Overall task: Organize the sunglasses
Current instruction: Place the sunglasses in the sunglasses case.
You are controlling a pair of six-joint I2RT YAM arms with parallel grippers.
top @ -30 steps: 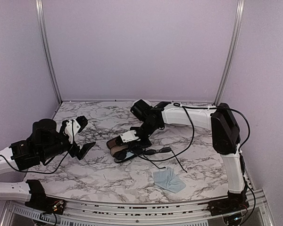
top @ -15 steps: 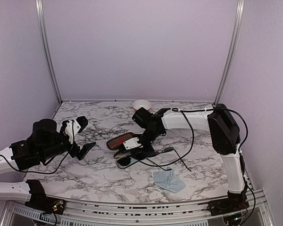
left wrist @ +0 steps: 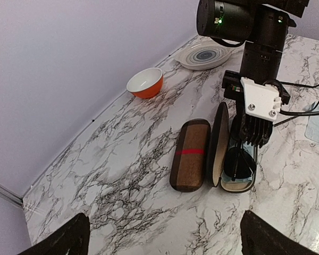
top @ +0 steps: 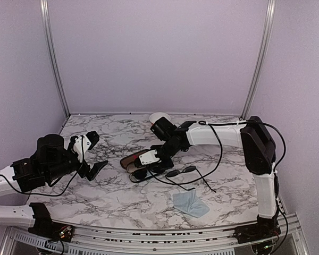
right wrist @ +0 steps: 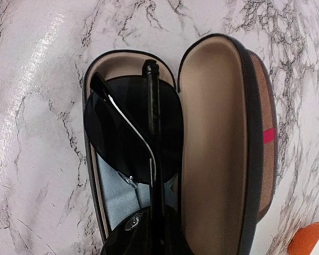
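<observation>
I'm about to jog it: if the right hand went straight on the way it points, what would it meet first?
The bottom of the open case, right under the sunglasses that the right hand holds; they may already touch it, depth is unclear.

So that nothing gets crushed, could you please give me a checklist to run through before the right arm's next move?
1. Black case lid open: ok.
2. Sunglasses within the open case: ok.
3. Sunglasses seated flat: cannot tell.
4. Right gripper shut on the sunglasses: ok.
5. Left gripper open, away from the case: ok.
6. Brown plaid case outside the lid's closing path: ok.
</observation>
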